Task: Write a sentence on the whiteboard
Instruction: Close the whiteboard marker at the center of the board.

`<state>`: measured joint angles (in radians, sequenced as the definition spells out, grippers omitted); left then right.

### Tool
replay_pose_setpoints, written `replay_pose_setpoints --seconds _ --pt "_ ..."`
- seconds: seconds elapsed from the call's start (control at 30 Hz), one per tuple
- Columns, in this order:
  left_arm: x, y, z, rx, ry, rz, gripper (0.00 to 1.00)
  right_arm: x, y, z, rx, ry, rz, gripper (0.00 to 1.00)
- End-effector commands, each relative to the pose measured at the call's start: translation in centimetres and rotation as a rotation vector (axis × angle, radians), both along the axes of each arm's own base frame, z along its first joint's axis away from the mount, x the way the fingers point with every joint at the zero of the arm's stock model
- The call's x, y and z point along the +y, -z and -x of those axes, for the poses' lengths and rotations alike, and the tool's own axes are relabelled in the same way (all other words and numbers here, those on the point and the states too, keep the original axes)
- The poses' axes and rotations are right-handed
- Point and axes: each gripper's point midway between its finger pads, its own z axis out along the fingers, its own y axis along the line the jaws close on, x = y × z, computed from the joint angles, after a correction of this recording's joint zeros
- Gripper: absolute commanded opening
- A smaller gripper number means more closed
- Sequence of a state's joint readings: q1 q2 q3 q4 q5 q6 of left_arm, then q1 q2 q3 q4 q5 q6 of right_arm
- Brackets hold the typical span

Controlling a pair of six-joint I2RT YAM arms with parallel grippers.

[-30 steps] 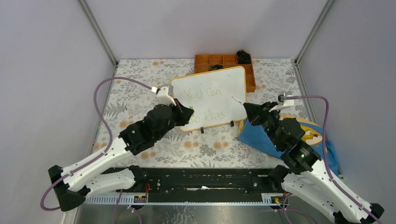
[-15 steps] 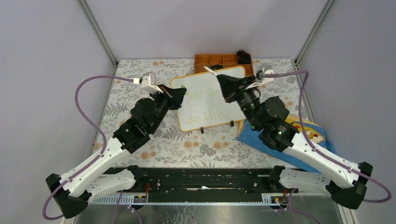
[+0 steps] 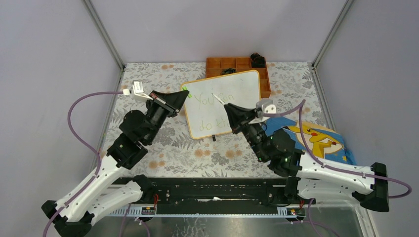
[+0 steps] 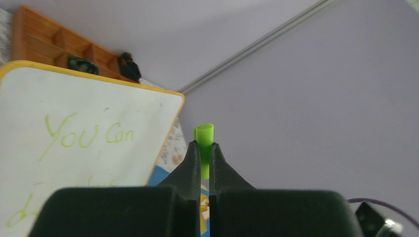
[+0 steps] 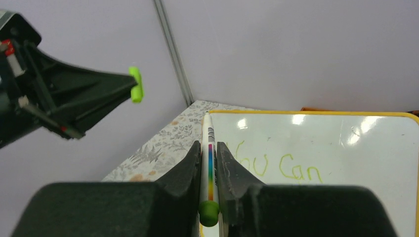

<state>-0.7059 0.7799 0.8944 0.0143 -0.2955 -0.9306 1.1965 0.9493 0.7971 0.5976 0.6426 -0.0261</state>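
The whiteboard (image 3: 244,94) lies at the table's middle back, orange-yellow framed. The sentence (image 3: 210,100) in light green reads "You can" above "do this"; my right arm hides part of the lower line. My left gripper (image 3: 182,93) is shut on a green marker cap (image 3: 185,89), just off the board's upper left corner. In the left wrist view the cap (image 4: 204,133) sticks out past the fingertips. My right gripper (image 3: 229,106) is shut on a white marker (image 3: 217,98) with a rainbow stripe, over the board's middle. The marker (image 5: 207,129) points toward the cap (image 5: 135,85).
An orange compartment tray (image 3: 217,63) with black items (image 3: 257,60) stands behind the board. A blue cartoon-print cloth (image 3: 318,140) lies at the right, under my right arm. A floral cloth (image 3: 148,81) covers the table. Walls close in on three sides.
My left gripper has moved from the board's lower left to off its upper left corner. My right gripper swung from the board's right edge, over its top, to its middle.
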Motion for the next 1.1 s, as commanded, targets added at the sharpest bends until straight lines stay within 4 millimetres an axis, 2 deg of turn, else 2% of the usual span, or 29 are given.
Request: replay_pose_setpoints --seconds 0.0,0.1,0.27,0.43,0.63,1.07 --pt "-0.3 -4.0 1.5 -0.078 0.076 0.153 0.00 -1.8 -3.2 2.4 -0.098 0.023 -0.120 0.00" --pt "-0.3 -4.9 2.1 -0.088 0.097 0.189 0.00 -1.2 -4.0 4.2 -0.155 0.006 -0.114 0.00" --pt "0.4 -6.5 3.0 -0.132 0.110 0.280 0.00 -0.1 -6.9 7.4 -0.316 0.003 -0.108 0.00" --pt "1.5 -8.4 4.1 -0.164 0.113 0.357 0.00 2.0 -7.6 10.1 -0.455 0.017 -0.062 0.00" --pt "2.0 -9.1 5.1 -0.169 0.143 0.411 0.00 2.8 -8.0 11.0 -0.503 0.032 -0.095 0.00" --pt "1.8 -8.6 6.2 -0.172 0.201 0.446 0.00 4.4 -10.0 11.6 -0.509 0.003 -0.171 0.00"
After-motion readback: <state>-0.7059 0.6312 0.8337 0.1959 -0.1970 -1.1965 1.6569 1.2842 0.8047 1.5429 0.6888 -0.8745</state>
